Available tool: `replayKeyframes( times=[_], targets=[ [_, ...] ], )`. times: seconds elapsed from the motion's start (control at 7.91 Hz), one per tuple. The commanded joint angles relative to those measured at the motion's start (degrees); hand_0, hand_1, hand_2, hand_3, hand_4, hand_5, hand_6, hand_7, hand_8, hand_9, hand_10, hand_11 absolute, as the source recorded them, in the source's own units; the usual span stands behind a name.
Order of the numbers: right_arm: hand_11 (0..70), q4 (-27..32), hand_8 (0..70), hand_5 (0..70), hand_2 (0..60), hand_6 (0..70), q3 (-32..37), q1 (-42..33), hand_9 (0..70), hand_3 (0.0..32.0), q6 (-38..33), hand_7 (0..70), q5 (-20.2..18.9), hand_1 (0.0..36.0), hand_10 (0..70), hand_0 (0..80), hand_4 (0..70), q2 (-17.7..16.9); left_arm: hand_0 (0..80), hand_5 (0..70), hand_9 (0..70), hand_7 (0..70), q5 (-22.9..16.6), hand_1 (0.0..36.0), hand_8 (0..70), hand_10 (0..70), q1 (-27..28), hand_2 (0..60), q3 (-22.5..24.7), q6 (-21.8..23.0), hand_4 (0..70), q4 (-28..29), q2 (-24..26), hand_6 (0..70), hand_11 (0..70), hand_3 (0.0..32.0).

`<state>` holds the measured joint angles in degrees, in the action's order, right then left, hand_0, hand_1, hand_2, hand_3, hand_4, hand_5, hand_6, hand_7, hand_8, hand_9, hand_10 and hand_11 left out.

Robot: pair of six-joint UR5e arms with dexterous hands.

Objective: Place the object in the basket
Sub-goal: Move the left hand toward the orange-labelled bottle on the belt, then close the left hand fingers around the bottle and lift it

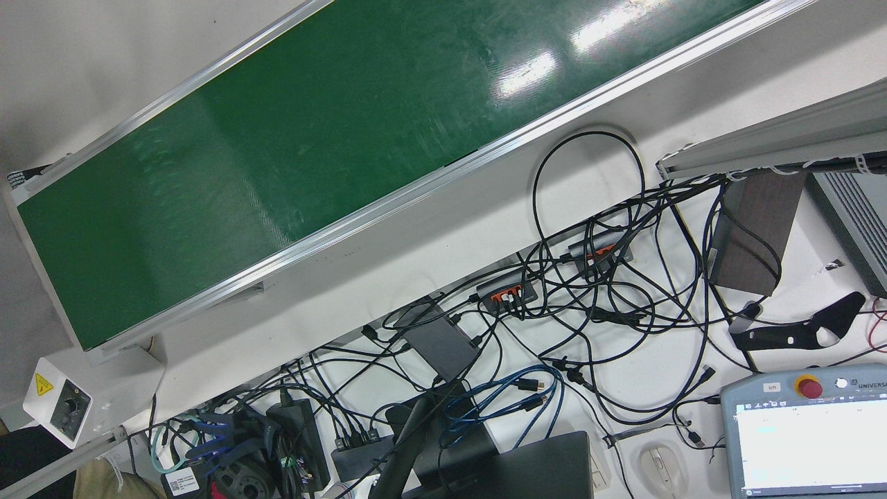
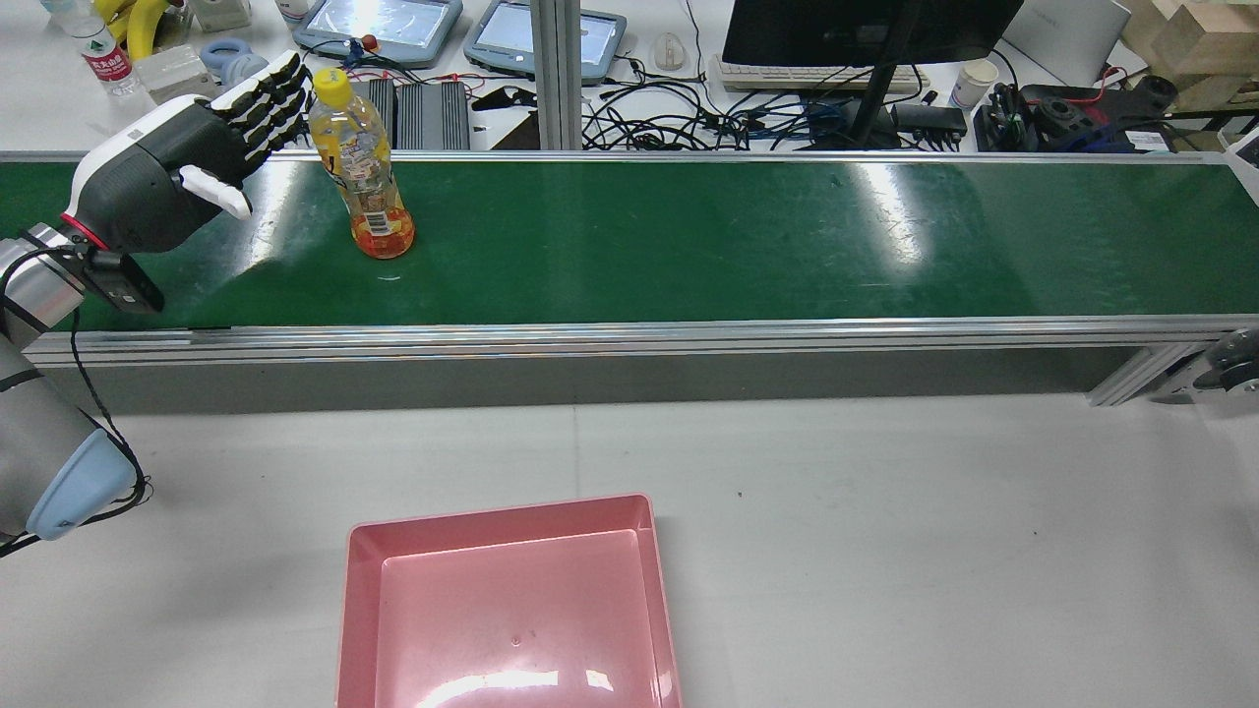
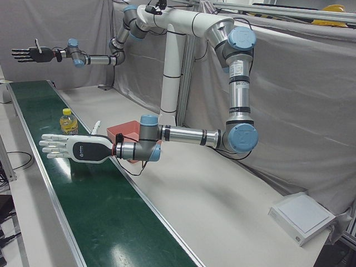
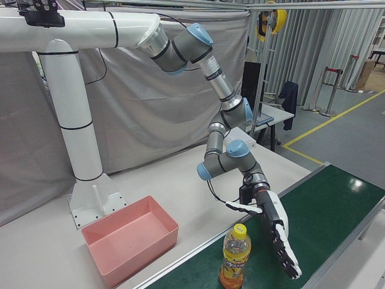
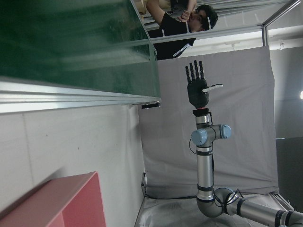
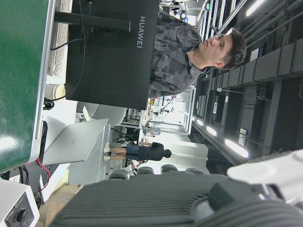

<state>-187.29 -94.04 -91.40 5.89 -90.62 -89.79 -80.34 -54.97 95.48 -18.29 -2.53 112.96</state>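
Observation:
A yellow-capped juice bottle stands upright on the green conveyor belt, toward its left end. My left hand is open, with its fingers stretched out just left of the bottle at cap height, and not touching it. The bottle and the left hand also show in the right-front view. The empty pink basket sits on the white table in front of the belt. My right hand is open and held in the air, near the right end of the belt; it also shows in the left hand view.
Behind the belt a desk holds a monitor, teach pendants, a vertical aluminium post and tangled cables. The white table spreads around the basket. A person stands beyond the belt.

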Motion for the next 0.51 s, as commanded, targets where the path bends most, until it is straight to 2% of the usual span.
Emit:
replayKeyframes(
  times=[0.0, 0.25, 0.38],
  targets=[
    [0.0, 0.0, 0.0, 0.0, 0.0, 0.0, 0.0, 0.0, 0.0, 0.0, 0.0, 0.0, 0.0, 0.0, 0.0, 0.0, 0.0, 0.1, 54.1, 0.0, 0.0, 0.0, 0.0, 2.9, 0.0, 0.0, 0.9, 0.0, -0.6, -2.7, 5.2, -1.4, 3.6, 0.0, 0.0, 0.6],
    [0.0, 0.0, 0.0, 0.0, 0.0, 0.0, 0.0, 0.0, 0.0, 0.0, 0.0, 0.0, 0.0, 0.0, 0.0, 0.0, 0.0, 0.1, 55.5, 0.0, 0.0, 0.0, -0.1, 3.8, 0.0, 0.0, 1.0, 0.0, -1.3, -2.5, 6.4, -0.4, 4.1, 0.0, 0.0, 0.0],
    [0.0, 0.0, 0.0, 0.0, 0.0, 0.0, 0.0, 0.0, 0.0, 0.0, 0.0, 0.0, 0.0, 0.0, 0.0, 0.0, 0.0, 0.1, 58.6, 4.2, 0.0, 0.0, -0.3, 5.3, 0.0, 0.5, 1.0, 0.0, -3.4, -2.3, 8.5, -0.6, 5.6, 0.0, 1.6, 0.0]
  ],
)
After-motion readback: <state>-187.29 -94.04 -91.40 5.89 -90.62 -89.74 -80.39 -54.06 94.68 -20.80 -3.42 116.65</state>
